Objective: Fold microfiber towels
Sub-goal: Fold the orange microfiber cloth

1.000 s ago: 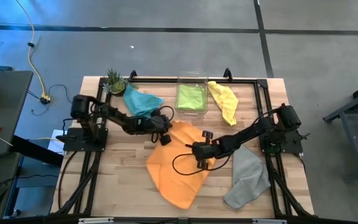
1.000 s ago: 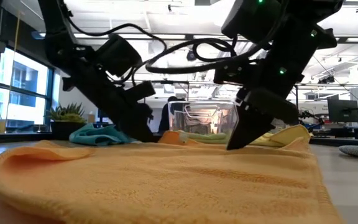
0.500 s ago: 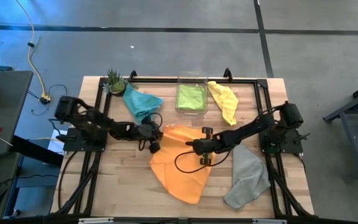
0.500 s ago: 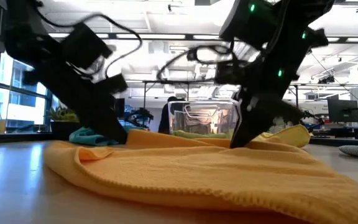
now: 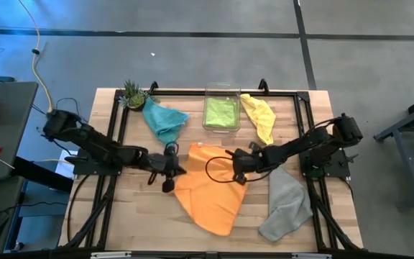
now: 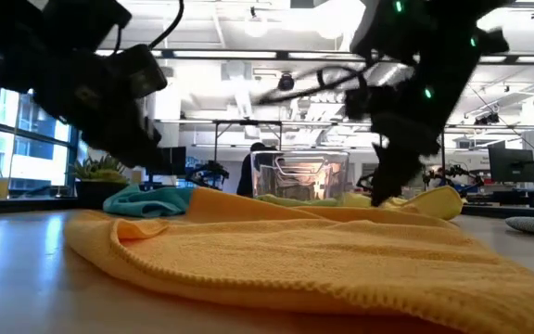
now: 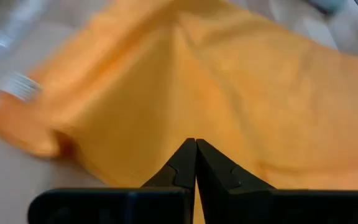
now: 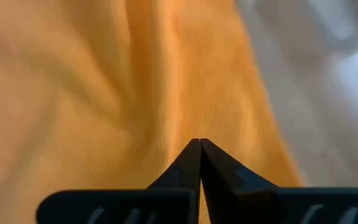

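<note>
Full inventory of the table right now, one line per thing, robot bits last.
orange towel: 1, orange, table centre, rumpled, between both grippers
teal towel: 1, teal blue, far left, bunched
lime green towel: 1, lime green, inside the clear bin
clear plastic bin: 1, clear, far centre
yellow towel: 1, yellow, right of the bin
grey towel: 1, grey, near right
small plant: 1, green, far left corner
table: 1, light wood, black frame
left gripper: shut, at the orange towel's left edge
right gripper: shut, at its right edge
</note>
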You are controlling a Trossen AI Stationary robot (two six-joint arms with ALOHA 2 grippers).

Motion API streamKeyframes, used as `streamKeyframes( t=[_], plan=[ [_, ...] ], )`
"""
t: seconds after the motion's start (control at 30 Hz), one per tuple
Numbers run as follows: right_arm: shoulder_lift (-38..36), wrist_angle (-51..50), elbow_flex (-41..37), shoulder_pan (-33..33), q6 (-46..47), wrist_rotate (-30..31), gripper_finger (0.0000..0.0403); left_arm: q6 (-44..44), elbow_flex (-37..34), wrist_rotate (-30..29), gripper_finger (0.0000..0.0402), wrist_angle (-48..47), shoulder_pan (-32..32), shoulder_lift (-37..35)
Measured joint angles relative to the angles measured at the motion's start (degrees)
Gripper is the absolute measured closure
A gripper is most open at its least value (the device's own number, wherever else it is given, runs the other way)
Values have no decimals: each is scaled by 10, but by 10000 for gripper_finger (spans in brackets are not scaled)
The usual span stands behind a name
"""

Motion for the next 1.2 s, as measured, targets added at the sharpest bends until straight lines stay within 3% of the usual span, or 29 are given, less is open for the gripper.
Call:
streamKeyframes(
  t=[0.23,0.63,0.97,1.2],
  plan=[
    [-2,85,-71,-50,9,-12,402,-35,1,4,402,51,-69,71],
    [0,107,-65,-120,-117,-22,402,-94,49,-26,402,85,-140,187],
    [-32,119,-63,-80,-138,-28,402,-111,104,14,402,95,-196,209],
    [-35,154,-64,-36,-140,-25,402,-107,105,13,402,70,-194,169]
  ],
)
